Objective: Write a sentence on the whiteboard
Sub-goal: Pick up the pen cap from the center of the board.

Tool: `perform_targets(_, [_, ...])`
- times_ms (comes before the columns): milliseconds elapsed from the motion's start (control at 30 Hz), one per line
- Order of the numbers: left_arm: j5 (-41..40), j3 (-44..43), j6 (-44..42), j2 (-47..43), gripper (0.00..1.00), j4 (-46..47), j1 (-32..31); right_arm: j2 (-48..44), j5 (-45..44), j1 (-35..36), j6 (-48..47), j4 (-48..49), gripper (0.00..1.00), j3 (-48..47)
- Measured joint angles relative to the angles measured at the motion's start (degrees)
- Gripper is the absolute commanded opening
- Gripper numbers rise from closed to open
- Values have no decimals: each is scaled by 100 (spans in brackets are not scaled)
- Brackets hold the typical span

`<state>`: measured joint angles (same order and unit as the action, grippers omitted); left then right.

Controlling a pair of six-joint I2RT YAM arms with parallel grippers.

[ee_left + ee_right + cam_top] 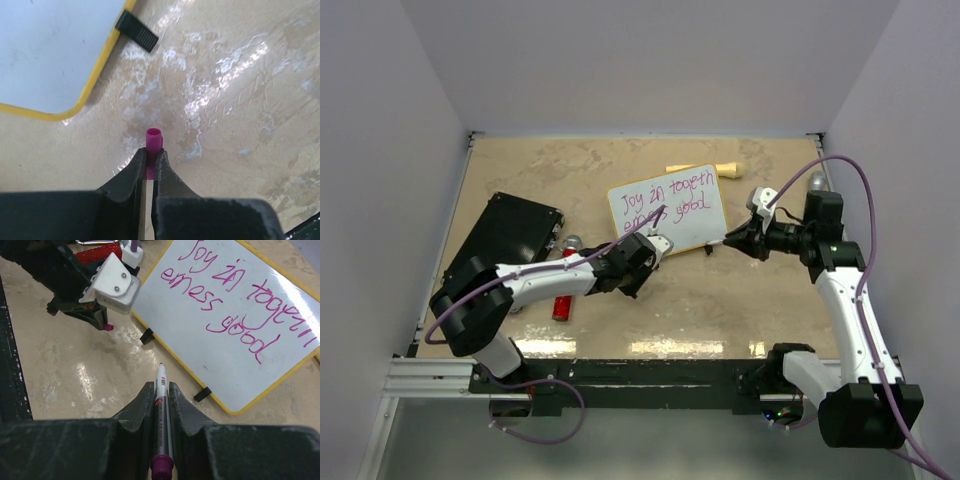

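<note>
- Found the whiteboard (698,226) lying on the counter (740,300), past the middle and turned a little askew, with a thin yellow rim around its white face.
- Read the sentence (235,295) across that face in pink-magenta handwriting, in two lines: "Joy in togeth" above "erness good".
- Saw the right pincer (161,387) clenched on a marker (163,410) with a pale barrel, its magenta butt end toward the wrist camera and its tip aimed at the board.
- Placed that tip over bare counter just short of the board's near rim, between the two black feet (146,336) and off the writing face. Saw that it was well above the counter.
- Saw the left pincer (151,156) clenched on a small magenta cap (154,138), open end outward, above the counter just beside a rounded corner of the board.
- Noted a black flat case (500,245) at the left of the counter, well apart from the board, and a red tube (562,300) near it, partly under the left arm.
- Noted a beige stick (720,168) just beyond the board's far edge.
</note>
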<state>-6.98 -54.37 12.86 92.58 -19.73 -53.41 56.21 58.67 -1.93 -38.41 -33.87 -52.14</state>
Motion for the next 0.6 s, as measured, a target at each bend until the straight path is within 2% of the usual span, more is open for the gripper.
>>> perform_targets(300, [422, 713, -1067, -437, 0, 1344, 15, 372, 267, 0, -240, -269, 0, 0])
perform_targets(600, [1309, 1768, -1880, -879, 0, 3320, 13, 1169, 546, 160, -841, -850, 0, -186])
